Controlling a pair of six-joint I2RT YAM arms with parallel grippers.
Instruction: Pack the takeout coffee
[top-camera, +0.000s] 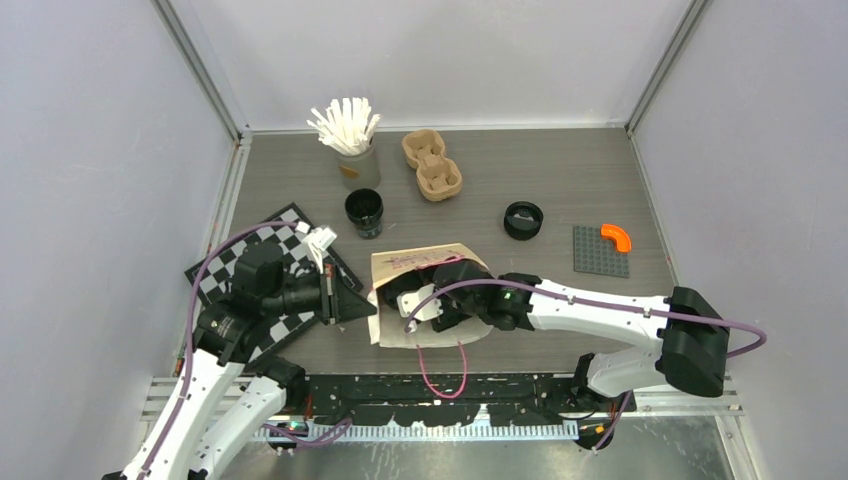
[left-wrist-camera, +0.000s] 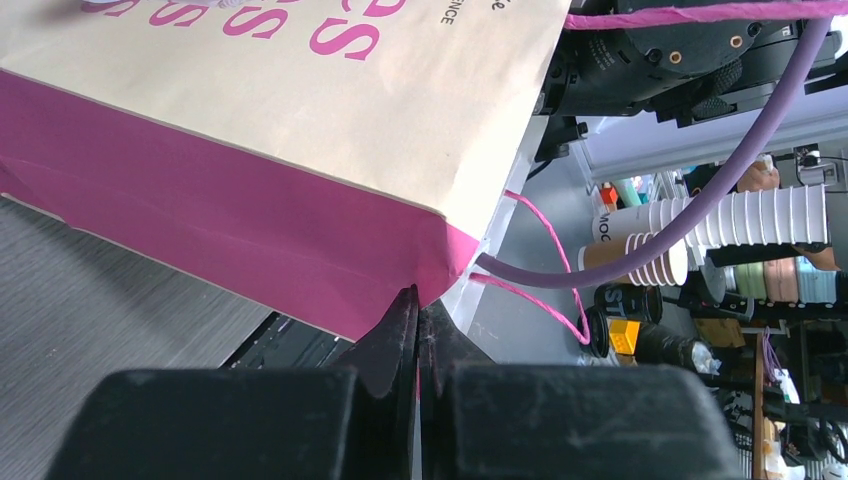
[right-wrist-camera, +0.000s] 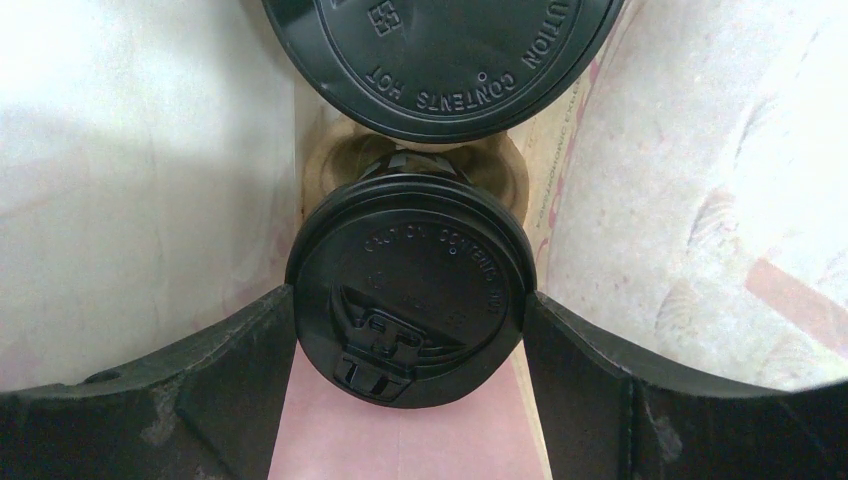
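Tabletop (top-camera: 560, 170) of grey wood grain sits between pale lavender walls (top-camera: 100, 150).

I sit in a booth w/ pale lilac walls (top-camera: 90, 150) left, back & right, alu posts (top-camera: 203, 72) in the back corners. My desk (top-camera: 560, 170) is grey wood-grain, evenly lit. Past its edge, left wrist view: cluttered shelves (left-wrist-camera: 760, 290) w/ stacked paper cups (left-wrist-camera: 740, 225).

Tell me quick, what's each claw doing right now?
Left claw: closed, pinching a corner of the paper bag.
Right claw: inside the bag, closed on the lidded cup.
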